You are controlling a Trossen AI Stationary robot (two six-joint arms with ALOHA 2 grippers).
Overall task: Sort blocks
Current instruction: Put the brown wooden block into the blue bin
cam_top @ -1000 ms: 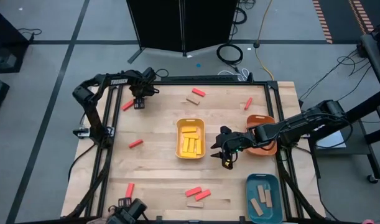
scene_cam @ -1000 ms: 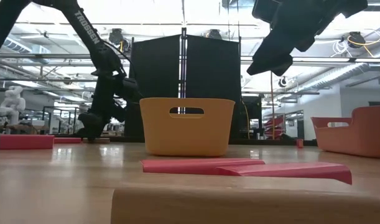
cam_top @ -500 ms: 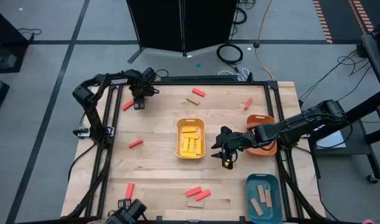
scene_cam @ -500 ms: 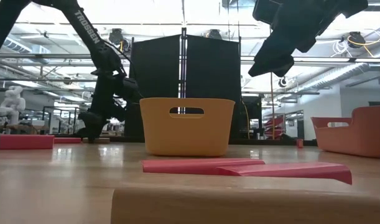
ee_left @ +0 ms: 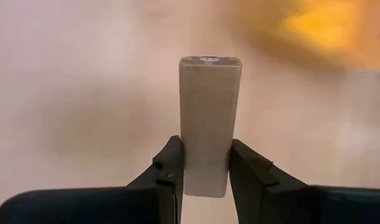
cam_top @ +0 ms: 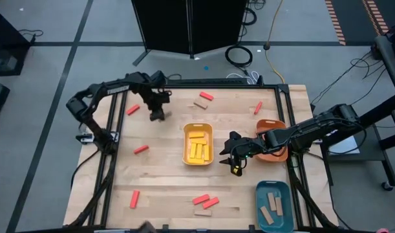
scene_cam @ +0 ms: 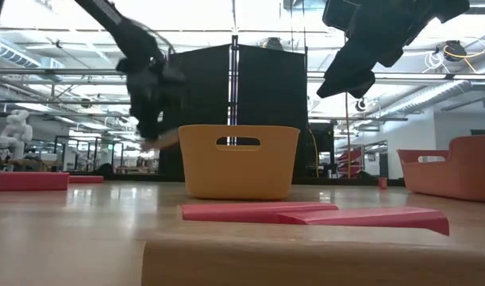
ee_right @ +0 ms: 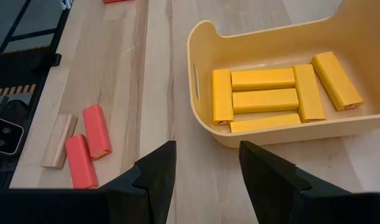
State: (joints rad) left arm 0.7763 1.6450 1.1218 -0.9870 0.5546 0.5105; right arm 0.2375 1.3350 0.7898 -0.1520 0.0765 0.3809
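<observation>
The left gripper (ee_left: 205, 163) clamps one tan block (ee_left: 208, 124) above the desk (cam_top: 165, 175); the right gripper (ee_right: 202, 165) gapes empty beside the yellow tray (cam_top: 198, 127) holding six yellow blocks (ee_right: 264, 93).

left gripper (cam_top: 158, 114) moved from upper left of the high view toward centre, now clamped on a tan block (ee_left: 208, 124), lifted off the table in the low view

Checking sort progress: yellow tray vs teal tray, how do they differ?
The yellow tray sits mid-table; the teal tray sits at the near right corner. The yellow tray holds yellow blocks; the teal tray holds tan blocks. Both are rounded rectangles.
</observation>
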